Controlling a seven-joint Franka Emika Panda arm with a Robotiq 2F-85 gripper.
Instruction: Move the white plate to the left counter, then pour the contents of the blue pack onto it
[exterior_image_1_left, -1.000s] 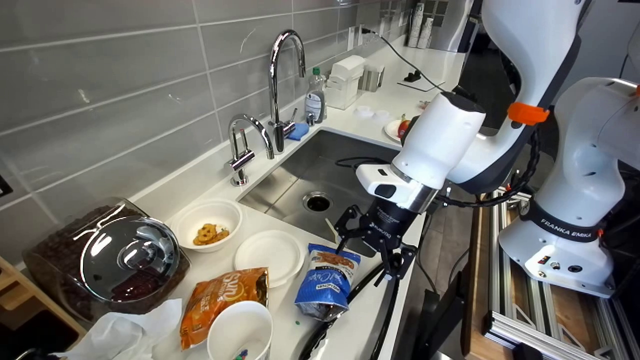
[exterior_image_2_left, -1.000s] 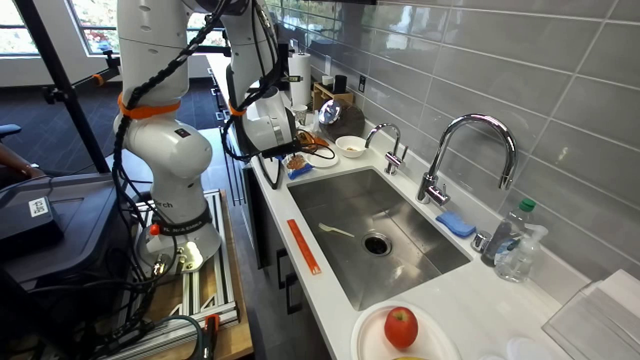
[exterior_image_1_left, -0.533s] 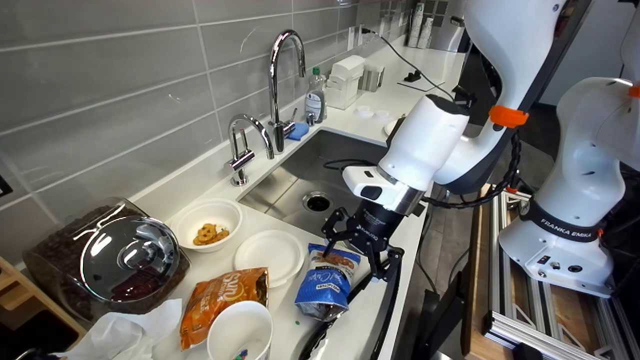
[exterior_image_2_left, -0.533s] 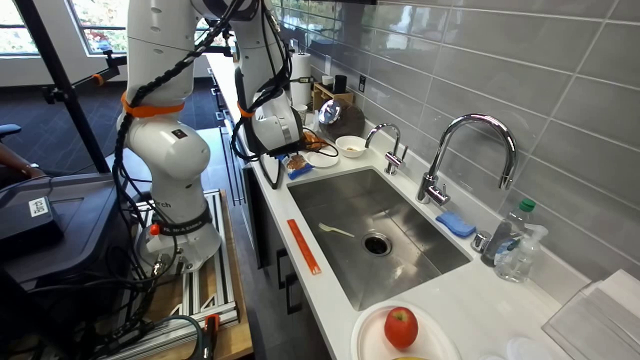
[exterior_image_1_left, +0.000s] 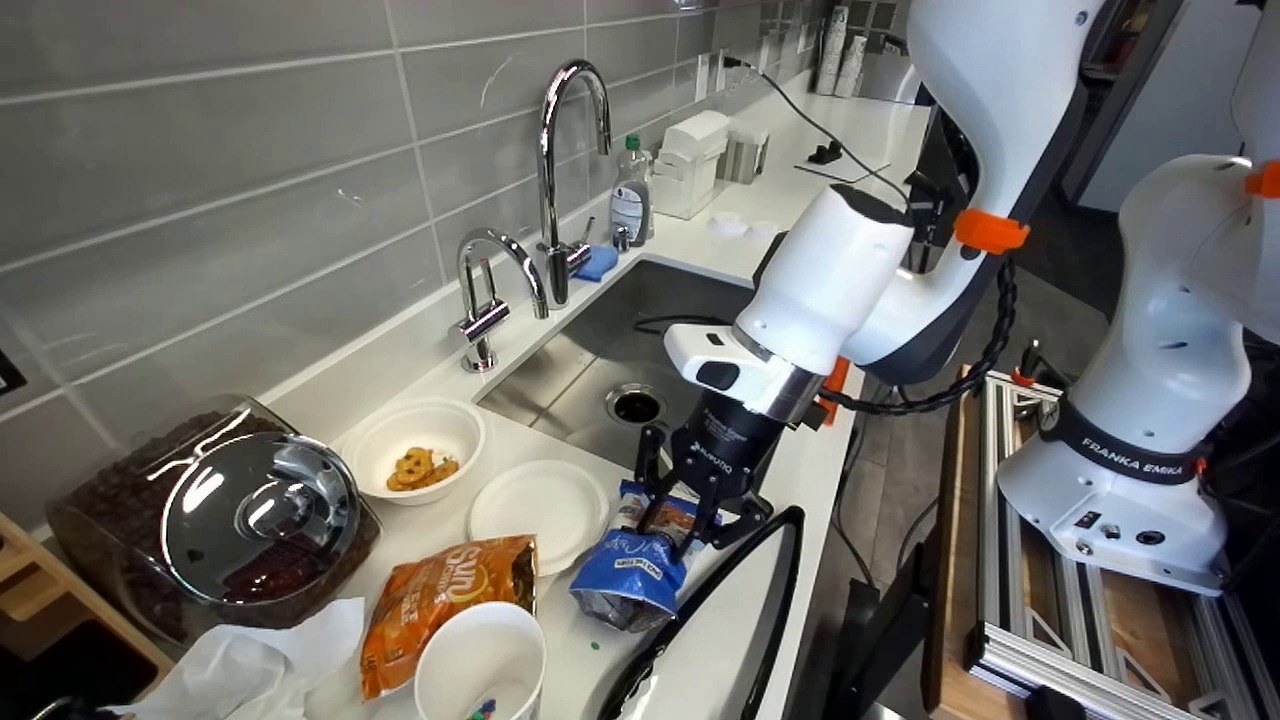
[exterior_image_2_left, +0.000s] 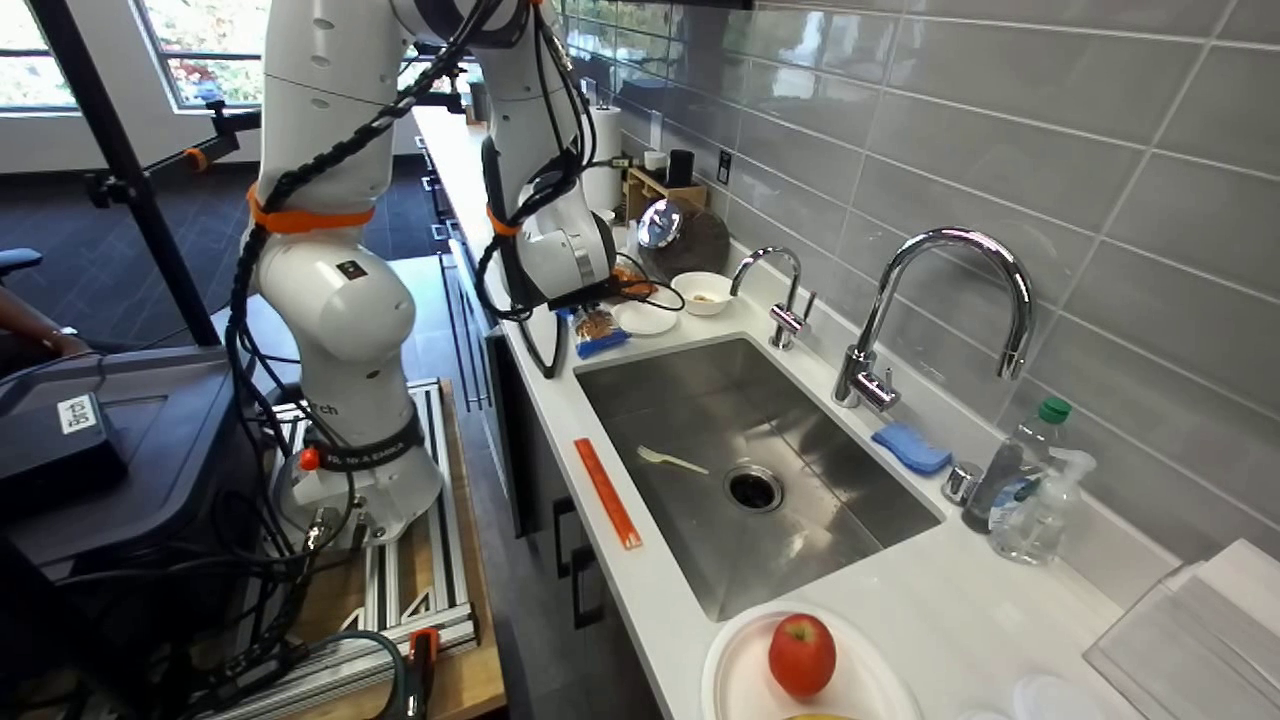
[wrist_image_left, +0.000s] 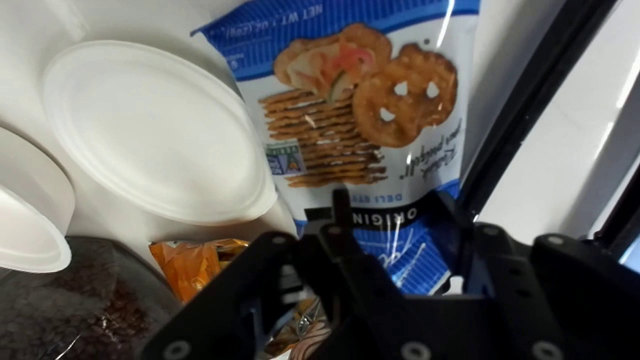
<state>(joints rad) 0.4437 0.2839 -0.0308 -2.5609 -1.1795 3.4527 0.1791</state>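
With the black, angular, jointed two-finger gripper (exterior_image_1_left: 662, 541), clenching the crinkly, glossy blue snack bag (exterior_image_1_left: 625, 575) across the middle, puckering the film between the tips. Holding low at the smooth, off-white countertop (exterior_image_1_left: 575, 675), towards the robot-side edge; cannot tell whether resting on the surface. Bordered towards that edge by a smooth, curved black band (wrist_image_left: 536, 95). Bordered towards the wall-side edge by a small, round, shallow white plate (exterior_image_1_left: 540, 515), plain and rimmed, lying flat just beside the bag. Followed, closer to the wall-side edge, by a deep, round white bowl (exterior_image_1_left: 435, 420) holding curled, golden-brown snacks (exterior_image_1_left: 420, 468). Flanked at one end by the rectangular, brushed-steel sink (exterior_image_2_left: 690, 400), at the other by a wrinkled, shiny orange snack bag (exterior_image_1_left: 450, 590) and a tapered white cup (exterior_image_1_left: 480, 640).
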